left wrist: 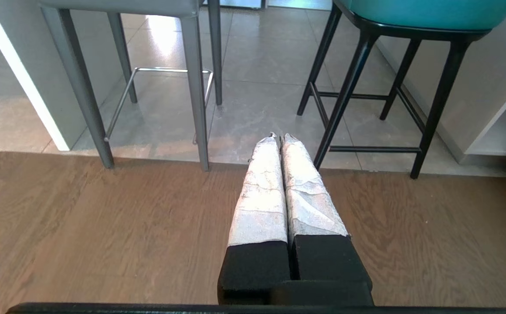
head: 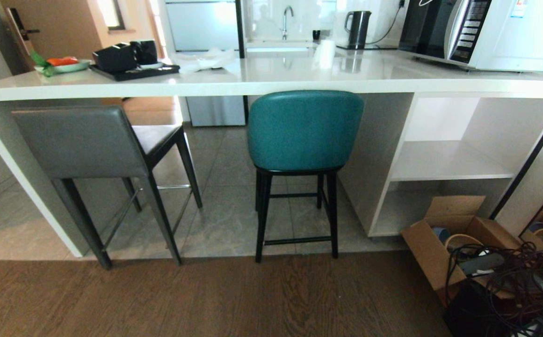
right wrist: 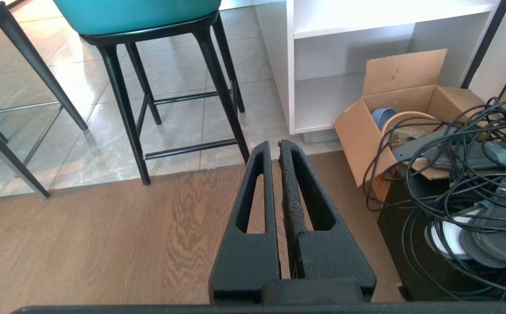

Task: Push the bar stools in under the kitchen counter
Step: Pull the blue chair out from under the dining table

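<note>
The grey leather stool (head: 98,154) stood at the left end of the white bench (head: 271,79), its back angled and proud of the slab's front edge, with its rear legs on the seam where tile met wood floor. The teal stool (head: 305,135) stood to its right, just beside the white panel leg (head: 374,154); its back was also in front of the slab edge and its rear feet rested at the same seam. Neither stool was judged to be pushed in yet. For a clean push, contact would best be made low and central on a stool's back, and pressure kept square to the bench so that the stool slid rather than tipped or twisted; the grey one's slant would need correcting first. The left gripper (left wrist: 280,138) hung low over the wood floor between the two stools, touching nothing, its taped jaws pressed together and empty. The right gripper (right wrist: 274,144) hung likewise near the teal stool's legs, jaws closed on nothing. The glossy tile should let the feet slide, though the seam might snag. An open cardboard box (head: 444,243) and tangled black cables (head: 514,281) crowded the floor at the right by the shelf cubbies (head: 449,159).
</note>
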`<state>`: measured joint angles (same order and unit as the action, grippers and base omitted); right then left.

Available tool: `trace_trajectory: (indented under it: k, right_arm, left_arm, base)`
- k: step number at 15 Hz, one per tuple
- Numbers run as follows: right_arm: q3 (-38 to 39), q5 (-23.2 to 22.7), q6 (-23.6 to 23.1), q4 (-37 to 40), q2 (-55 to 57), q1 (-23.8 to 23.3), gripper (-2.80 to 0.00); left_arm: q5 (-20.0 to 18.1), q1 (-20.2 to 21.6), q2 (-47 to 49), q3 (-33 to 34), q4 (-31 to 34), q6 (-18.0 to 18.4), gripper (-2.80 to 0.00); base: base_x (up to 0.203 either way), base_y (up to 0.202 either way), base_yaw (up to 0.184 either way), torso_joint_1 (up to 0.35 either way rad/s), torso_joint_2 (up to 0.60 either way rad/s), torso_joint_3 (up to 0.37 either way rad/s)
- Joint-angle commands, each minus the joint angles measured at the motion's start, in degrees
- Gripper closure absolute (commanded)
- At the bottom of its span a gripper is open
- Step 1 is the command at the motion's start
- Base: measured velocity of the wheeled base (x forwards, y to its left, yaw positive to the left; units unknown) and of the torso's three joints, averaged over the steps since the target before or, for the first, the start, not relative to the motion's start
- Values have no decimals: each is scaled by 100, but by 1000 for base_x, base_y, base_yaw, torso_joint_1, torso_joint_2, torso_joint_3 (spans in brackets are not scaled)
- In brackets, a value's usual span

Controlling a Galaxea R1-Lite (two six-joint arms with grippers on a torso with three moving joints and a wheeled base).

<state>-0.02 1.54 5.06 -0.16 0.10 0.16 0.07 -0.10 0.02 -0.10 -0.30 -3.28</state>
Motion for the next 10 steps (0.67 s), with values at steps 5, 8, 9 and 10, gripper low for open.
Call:
trace_trajectory:
  k: [5, 8, 9, 10]
  right_arm:
    - [2, 5, 4, -11, 8, 2, 0]
    - [2, 5, 4, -7, 8, 2, 0]
    - [2, 5, 4, -11, 8, 2, 0]
    - [2, 5, 4, -11, 8, 2, 0]
  left_arm:
    - [1, 1, -2, 1, -5, -6, 0]
    - [1, 1, -2, 1, -5, -6, 0]
    - [1, 1, -2, 1, -5, -6, 0]
    - [1, 1, -2, 1, -5, -6, 0]
  base:
    - [0, 0, 0, 0, 0, 0]
    - [0, 0, 0, 0, 0, 0]
    - [0, 0, 0, 0, 0, 0]
    - [0, 0, 0, 0, 0, 0]
